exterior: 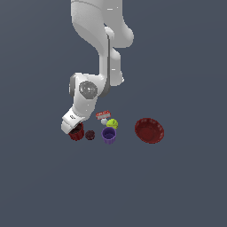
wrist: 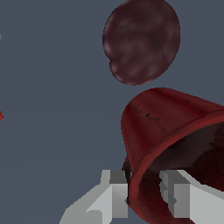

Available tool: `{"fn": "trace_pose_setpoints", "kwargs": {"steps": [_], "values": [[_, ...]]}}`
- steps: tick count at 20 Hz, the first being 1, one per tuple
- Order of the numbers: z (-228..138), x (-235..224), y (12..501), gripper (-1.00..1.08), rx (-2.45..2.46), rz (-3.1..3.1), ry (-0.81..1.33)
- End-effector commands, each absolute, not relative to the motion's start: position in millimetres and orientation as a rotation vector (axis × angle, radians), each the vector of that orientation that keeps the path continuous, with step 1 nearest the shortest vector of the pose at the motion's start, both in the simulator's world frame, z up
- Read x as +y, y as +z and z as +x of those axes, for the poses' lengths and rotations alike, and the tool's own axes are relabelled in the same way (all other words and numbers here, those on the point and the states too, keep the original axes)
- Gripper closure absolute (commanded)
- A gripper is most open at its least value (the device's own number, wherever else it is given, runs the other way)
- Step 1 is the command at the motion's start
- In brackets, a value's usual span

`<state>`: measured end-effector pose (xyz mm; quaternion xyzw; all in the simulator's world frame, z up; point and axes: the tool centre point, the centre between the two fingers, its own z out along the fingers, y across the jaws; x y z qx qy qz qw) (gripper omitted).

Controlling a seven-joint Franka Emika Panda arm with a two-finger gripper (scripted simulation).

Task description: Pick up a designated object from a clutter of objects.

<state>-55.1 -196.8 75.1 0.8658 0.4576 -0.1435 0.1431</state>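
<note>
Apparently tipped, the dark red cup (wrist: 170,131) has its rim pinched by the hand (wrist: 146,194).

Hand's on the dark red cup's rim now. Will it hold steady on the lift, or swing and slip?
The dark red cup looks rigid, so the wall should hold. One finger outside, one inside: held by the rim, it may swing. If dropped, it could nudge the maroon ball.

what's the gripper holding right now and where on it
The gripper straddles the rim of the dark red cup, one finger outside the wall and one inside. Whether it is clamped tight cannot be told.
</note>
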Motion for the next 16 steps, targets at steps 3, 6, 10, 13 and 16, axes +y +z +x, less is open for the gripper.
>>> {"fn": "trace_pose_setpoints", "kwargs": {"steps": [3,6,10,13,16], "values": [[-56.2,-195.8,73.3,1.08,1.324,2.497,-0.418],[-55.2,-195.8,75.8,1.08,1.321,2.497,-0.414],[-56.0,-189.9,82.3,1.08,1.321,2.497,-0.414],[-56.9,-181.3,91.5,1.08,1.321,2.496,-0.414],[-58.3,-169.0,104.6,1.08,1.322,2.496,-0.415]]}}
